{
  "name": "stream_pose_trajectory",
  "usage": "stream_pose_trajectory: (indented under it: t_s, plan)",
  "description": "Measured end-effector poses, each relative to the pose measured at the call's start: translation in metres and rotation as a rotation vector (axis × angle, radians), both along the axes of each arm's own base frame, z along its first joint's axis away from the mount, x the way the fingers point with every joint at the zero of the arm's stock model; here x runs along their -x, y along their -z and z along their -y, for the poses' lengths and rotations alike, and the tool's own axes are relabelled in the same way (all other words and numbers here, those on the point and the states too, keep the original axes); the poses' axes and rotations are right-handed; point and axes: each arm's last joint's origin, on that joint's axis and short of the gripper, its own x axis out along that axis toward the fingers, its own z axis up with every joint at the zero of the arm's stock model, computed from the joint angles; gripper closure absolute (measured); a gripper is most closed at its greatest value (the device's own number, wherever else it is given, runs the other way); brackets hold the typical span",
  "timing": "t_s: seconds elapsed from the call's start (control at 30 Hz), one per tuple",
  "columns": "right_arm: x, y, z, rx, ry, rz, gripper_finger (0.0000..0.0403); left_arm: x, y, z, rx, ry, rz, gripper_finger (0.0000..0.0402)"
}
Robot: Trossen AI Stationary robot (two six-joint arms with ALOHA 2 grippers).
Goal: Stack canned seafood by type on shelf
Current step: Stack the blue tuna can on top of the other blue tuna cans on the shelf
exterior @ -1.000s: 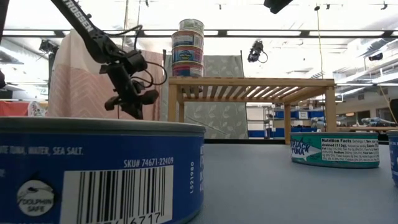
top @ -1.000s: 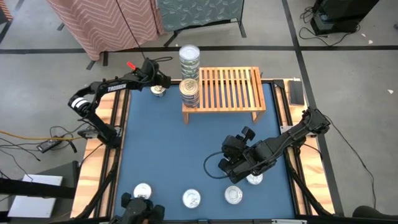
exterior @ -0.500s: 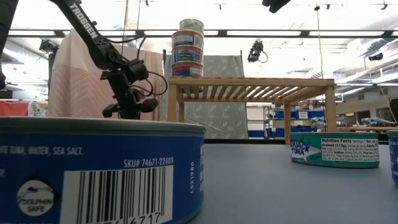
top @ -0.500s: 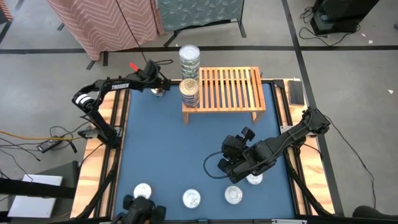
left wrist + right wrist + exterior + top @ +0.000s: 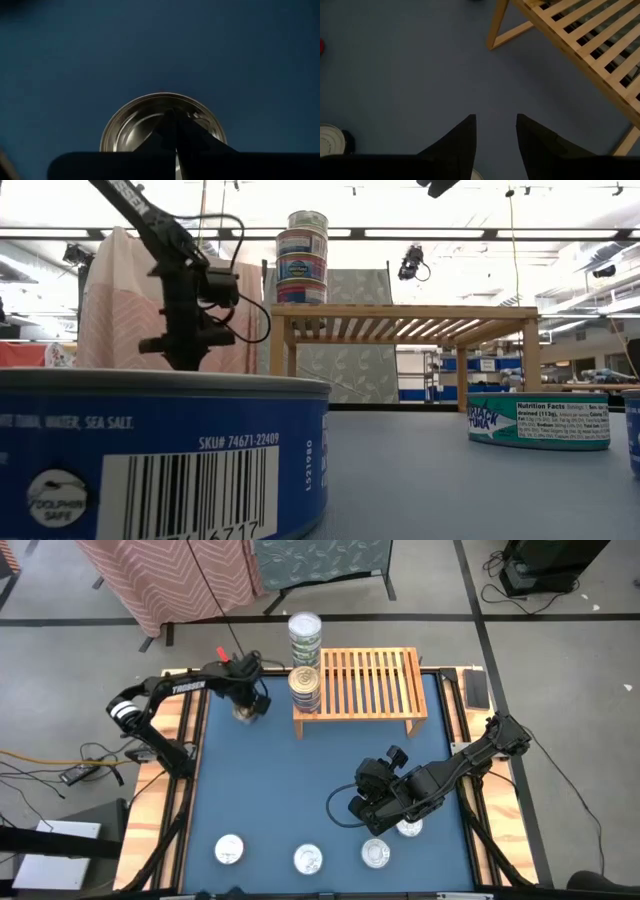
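Observation:
The light-wood shelf (image 5: 370,680) stands at the table's far middle. Two stacks of canned seafood rest on its left end, one at the far corner (image 5: 304,632) and one at the near corner (image 5: 304,690). A silver-topped can (image 5: 162,122) is left of the shelf. My left gripper (image 5: 245,705) is shut and points down over that can. Several more cans (image 5: 308,859) lie along the near edge. My right gripper (image 5: 495,125) hangs open above the bare table near a can (image 5: 408,828). My left gripper's shut fingertips (image 5: 172,130) stand over the middle of the can's silver top (image 5: 135,125), coming from above and pointing down. The fingers hide the spot below them, so I cannot tell whether they touch the top.
A blue-labelled can (image 5: 160,450) fills the low view's foreground, with a teal-labelled one (image 5: 538,420) to its right. A dark flat object (image 5: 476,690) lies on the table's right rim. Bare blue table (image 5: 290,780) spreads between the shelf and the near cans.
My left gripper has swung from the table's far edge toward the near edge and tipped from a slant to pointing almost straight down. It is now over the silver can left of the shelf.

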Motion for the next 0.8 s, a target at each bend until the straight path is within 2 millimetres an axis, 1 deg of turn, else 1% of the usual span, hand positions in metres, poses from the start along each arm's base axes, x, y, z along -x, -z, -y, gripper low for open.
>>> stream_pose_trajectory:
  t_s: [0.1,0.23,0.33,0.37,0.47,0.6,0.67,0.73,0.8]
  plan:
    - [0.000,0.000,0.000,0.001,-0.002,-0.001,0.0260,-0.007,0.000,0.029,0.035,0.050,-0.018,0.0400]
    - [0.002,0.001,-0.004,-0.031,-0.020,-0.019,0.0261,-0.013,0.012,0.072,0.059,0.073,-0.007,0.0400]
    - [0.005,0.001,-0.010,-0.050,-0.046,-0.031,0.0260,-0.013,0.017,0.101,0.008,0.052,-0.010,0.0400]
    - [0.006,0.001,-0.012,-0.053,-0.054,-0.034,0.0261,-0.011,0.017,0.110,-0.009,0.041,-0.011,0.0400]
    - [0.011,0.001,-0.020,-0.055,-0.081,-0.036,0.0263,-0.006,0.012,0.136,0.017,0.021,0.005,0.0400]
    - [0.016,0.001,-0.029,-0.054,-0.113,-0.038,0.0264,-0.004,0.005,0.168,0.083,-0.019,0.071,0.0400]
    - [0.019,0.001,-0.033,-0.053,-0.127,-0.039,0.0263,-0.008,0.004,0.183,0.115,-0.028,0.108,0.0400]
    - [0.021,0.001,-0.036,-0.050,-0.142,-0.042,0.0264,-0.016,0.004,0.200,0.143,-0.018,0.182,0.0400]
    - [0.023,0.001,-0.039,-0.046,-0.155,-0.046,0.0266,-0.030,0.006,0.216,0.184,-0.007,0.308,0.0400]
